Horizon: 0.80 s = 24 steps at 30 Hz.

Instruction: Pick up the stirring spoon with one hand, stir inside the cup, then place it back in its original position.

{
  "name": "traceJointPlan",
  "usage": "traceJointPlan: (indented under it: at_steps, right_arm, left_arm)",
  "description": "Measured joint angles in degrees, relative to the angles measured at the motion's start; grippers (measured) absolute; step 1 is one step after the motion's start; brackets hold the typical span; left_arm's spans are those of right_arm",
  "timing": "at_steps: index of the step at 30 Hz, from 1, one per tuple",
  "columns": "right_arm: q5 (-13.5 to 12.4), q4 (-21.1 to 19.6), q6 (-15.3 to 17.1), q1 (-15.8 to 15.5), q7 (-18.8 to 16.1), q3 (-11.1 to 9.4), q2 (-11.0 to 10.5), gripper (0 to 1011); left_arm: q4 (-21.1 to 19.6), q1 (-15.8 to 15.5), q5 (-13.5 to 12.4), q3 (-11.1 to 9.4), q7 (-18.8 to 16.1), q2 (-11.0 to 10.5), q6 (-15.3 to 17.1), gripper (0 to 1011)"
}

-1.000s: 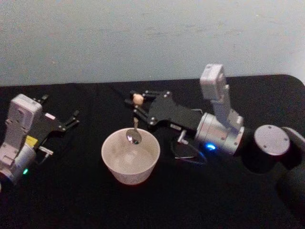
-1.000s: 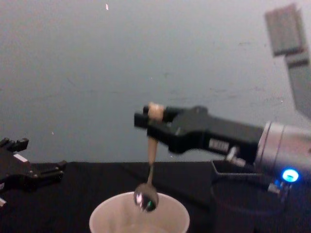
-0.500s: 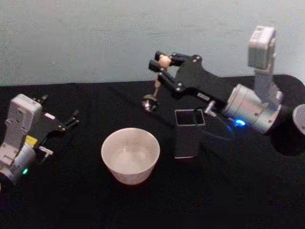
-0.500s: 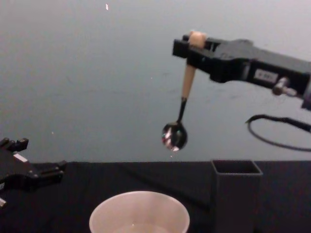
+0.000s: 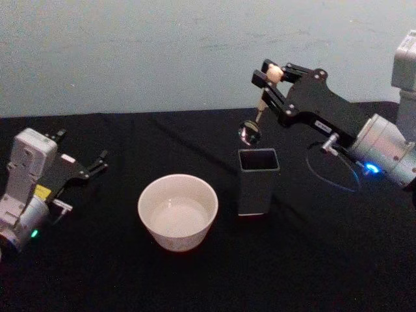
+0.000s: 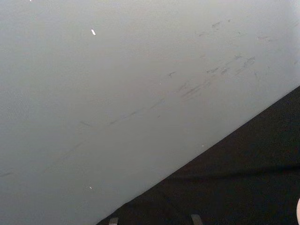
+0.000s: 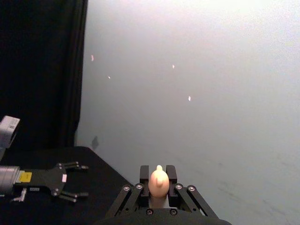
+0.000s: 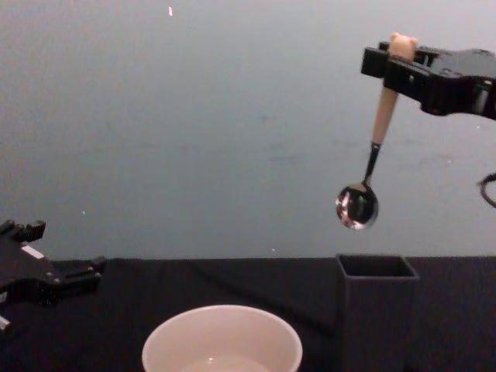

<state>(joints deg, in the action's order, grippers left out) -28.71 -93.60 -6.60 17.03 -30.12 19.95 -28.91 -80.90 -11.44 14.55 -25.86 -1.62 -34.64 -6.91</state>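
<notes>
The spoon [image 5: 259, 114] hangs in the air from the right gripper [image 5: 273, 73], whose fingers are clamped narrow on the top of the cream handle. The little bear head pokes up just above them. In the right wrist view the bear head [image 7: 158, 181] sits squeezed between the two black pads of that gripper [image 7: 158, 176]. From the grip the handle runs down and slightly toward the robot's left. It ends in the shiny bowl, the lowest part of the spoon [image 8: 378, 130], in the chest view well below the gripper [image 8: 399, 58].

Straight below the gripper stands the dark holder [image 5: 258, 182], upright on the black table [image 5: 195, 286] with its square mouth open upward. The spoon's bowl floats above the left part of that mouth, clear of the rim, with a gap showing in the chest view between it and the holder [image 8: 376, 318].

The cup [image 5: 175, 237] sits lower and to the left of the right gripper, beside the holder but apart from it. In the chest view the cup [image 8: 225, 335] is in the foreground, left of the holder.

Far to the left of the right gripper, the left gripper [image 5: 83, 144] rests low by the table with its fingers spread wide, holding nothing. It also shows in the right wrist view [image 7: 84, 181].
</notes>
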Motion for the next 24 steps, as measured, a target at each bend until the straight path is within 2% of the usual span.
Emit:
traceJointPlan:
  at_steps: [12, 24]
  right_arm:
    - [-0.4, -1.9, 2.9, -3.8, 2.0, -1.3, -0.9, 211]
    - [0.8, 0.7, 4.4, -3.9, 2.9, -0.3, 0.3, 211]
  left_arm:
    - [0.0, 0.0, 0.0, 0.0, 0.0, 0.0, 0.0, 1001]
    - [0.0, 0.0, 0.0, 0.0, 0.0, 0.0, 0.0, 1001]
